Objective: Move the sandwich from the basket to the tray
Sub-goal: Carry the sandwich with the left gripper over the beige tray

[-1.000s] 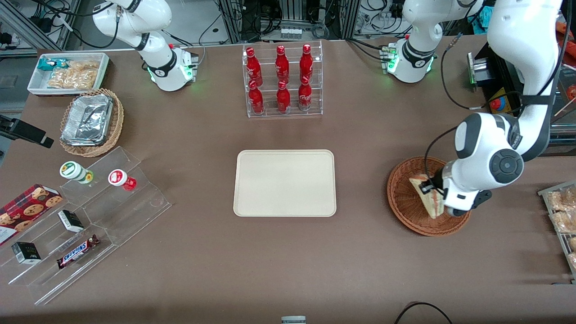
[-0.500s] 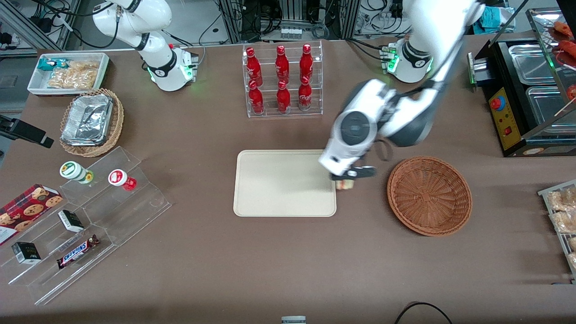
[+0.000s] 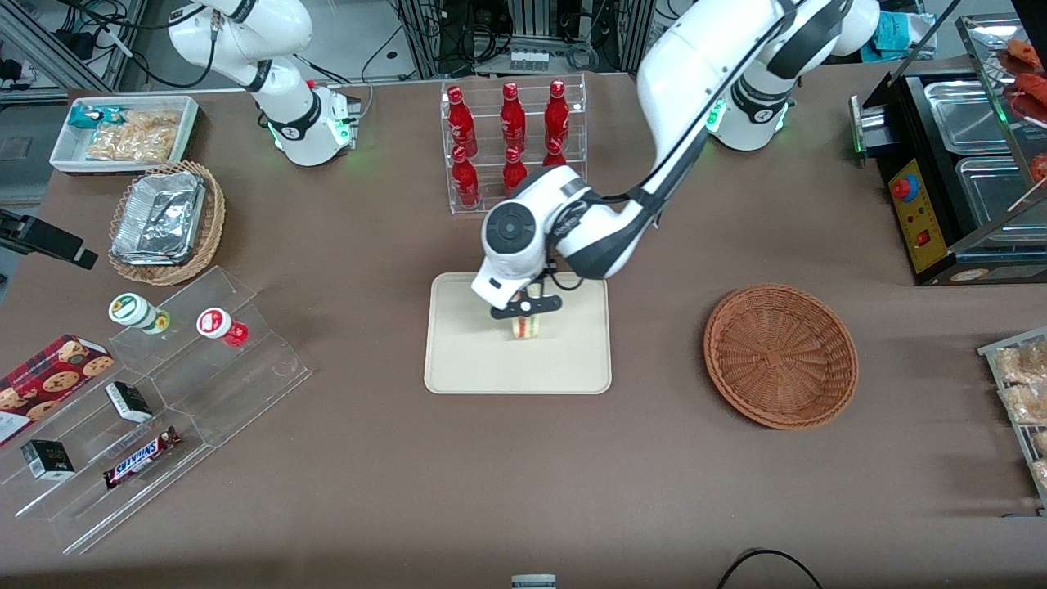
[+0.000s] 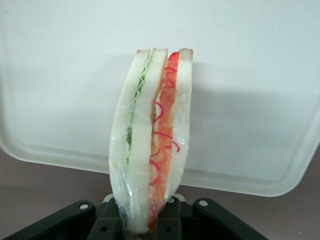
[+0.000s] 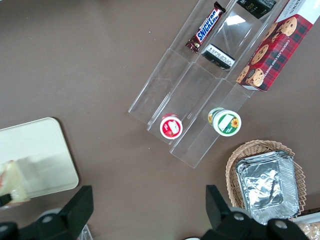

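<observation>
Hand (image 3: 527, 315) w/ clear-wrapped triangular white-bread sandwich (image 3: 527, 327) clamped betw. fingers hangs over flat cream-beige rectangular tray (image 3: 466, 360); tray surface bare all round it. Nearest obstacle: clear acrylic rack of red bottles (image 3: 514, 143) at 12 o'clock from tray. Round reddish-brown wicker basket (image 3: 779, 354) at 3 o'clock, bare brown tabletop (image 3: 654, 343) betw. them.

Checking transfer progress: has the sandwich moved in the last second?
Yes. The sandwich, held in the gripper, left the basket and now hangs over the tray, nearer the bottle rack.
</observation>
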You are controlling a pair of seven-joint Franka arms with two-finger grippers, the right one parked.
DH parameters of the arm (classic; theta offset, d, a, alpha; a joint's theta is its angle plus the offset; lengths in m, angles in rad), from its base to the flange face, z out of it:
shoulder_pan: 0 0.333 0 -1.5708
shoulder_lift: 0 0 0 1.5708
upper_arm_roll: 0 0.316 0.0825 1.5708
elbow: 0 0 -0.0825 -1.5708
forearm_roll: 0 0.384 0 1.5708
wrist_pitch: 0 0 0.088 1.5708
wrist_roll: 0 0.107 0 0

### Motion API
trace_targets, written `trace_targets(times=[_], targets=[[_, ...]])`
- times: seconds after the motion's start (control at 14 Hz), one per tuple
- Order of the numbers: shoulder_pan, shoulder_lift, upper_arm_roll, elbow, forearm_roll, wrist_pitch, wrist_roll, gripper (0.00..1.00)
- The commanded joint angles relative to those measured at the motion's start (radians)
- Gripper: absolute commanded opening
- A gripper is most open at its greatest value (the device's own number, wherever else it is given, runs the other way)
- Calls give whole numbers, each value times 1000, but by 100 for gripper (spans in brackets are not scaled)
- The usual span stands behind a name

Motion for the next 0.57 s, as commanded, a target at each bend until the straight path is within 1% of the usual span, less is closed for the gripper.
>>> trace_targets(times=[0.0, 0.07, 0.14, 0.21, 0.29, 0.43, 0.5], targets=[[-30, 44, 16, 70, 38, 6, -29, 36], [-29, 44, 16, 70, 47, 6, -27, 44], [-24, 42, 18, 70, 56, 6, -24, 74], [-21, 37, 32, 70, 82, 5, -23, 89], [-21, 27, 56, 68, 110, -1, -26, 100], [-1, -16, 105, 67, 107, -11, -29, 100], [32, -63, 112, 61, 102, -29, -24, 100]])
